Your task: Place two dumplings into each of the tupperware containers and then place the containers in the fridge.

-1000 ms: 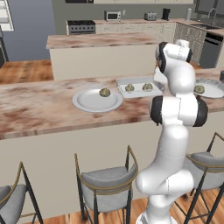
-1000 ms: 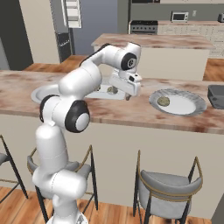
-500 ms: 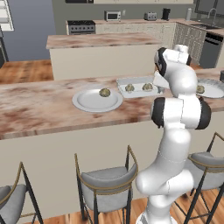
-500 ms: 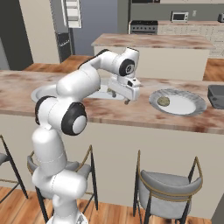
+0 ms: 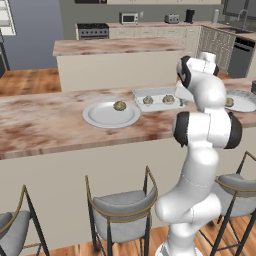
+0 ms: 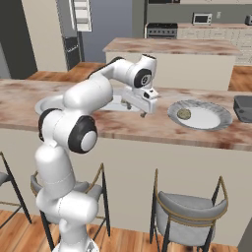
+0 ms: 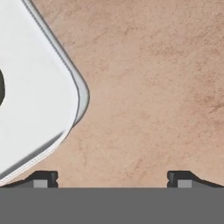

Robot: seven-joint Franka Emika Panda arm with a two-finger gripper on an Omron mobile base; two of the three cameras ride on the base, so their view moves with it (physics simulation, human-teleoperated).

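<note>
Dumplings (image 5: pixel 148 100) in container (image 5: pixel 156 93), plate (image 5: pixel 111 114) beside, hand (image 6: pixel 143 112) open above counter (image 5: pixel 55 127)

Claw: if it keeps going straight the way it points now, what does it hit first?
Most likely the bare countertop. The open claw looks straight down at pink-brown stone between its tips. The tupperware container has its rounded corner just off to one side, close to one tip's path, so that tip could clip its rim; depth is unclear.
</note>
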